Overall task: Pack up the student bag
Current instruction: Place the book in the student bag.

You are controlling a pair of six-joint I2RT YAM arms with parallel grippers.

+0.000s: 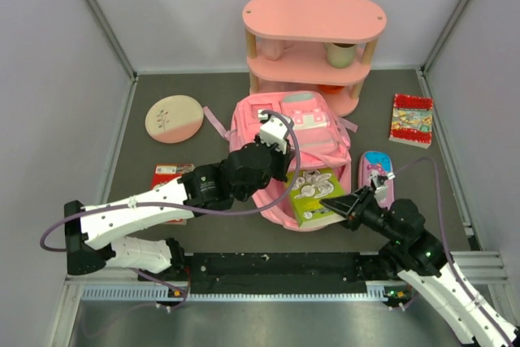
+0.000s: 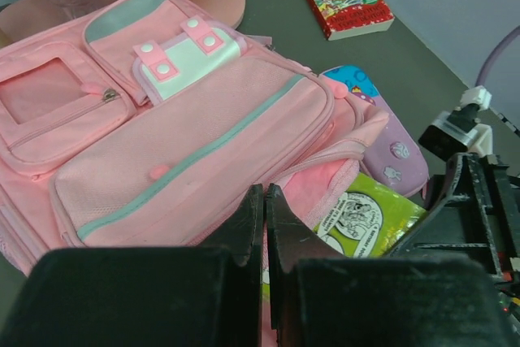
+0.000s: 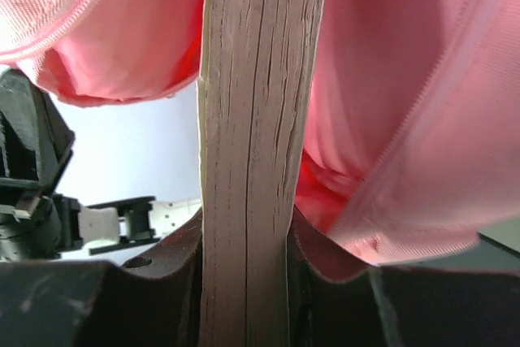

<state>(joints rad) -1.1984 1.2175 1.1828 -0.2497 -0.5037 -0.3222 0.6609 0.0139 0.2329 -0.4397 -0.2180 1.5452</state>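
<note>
The pink student bag (image 1: 305, 132) lies front-up in the middle of the mat, its zip opening facing the arms. My left gripper (image 1: 276, 152) is shut on the bag's pink opening edge; in the left wrist view its tips (image 2: 265, 193) meet on that fabric rim. A green picture book (image 1: 313, 193) sticks out of the opening, partly inside the bag. My right gripper (image 1: 331, 201) is shut on the book's near end. The right wrist view shows the book's page edges (image 3: 248, 119) clamped between the jaws, with pink bag (image 3: 390, 119) lining around them.
A pink three-tier shelf (image 1: 313, 22) holding a cup (image 1: 341, 54) stands behind the bag. A red book (image 1: 411, 119) and a purple pencil case (image 1: 377, 175) lie to the right. A round pink-and-cream disc (image 1: 174, 119) and a red item (image 1: 169, 175) lie left.
</note>
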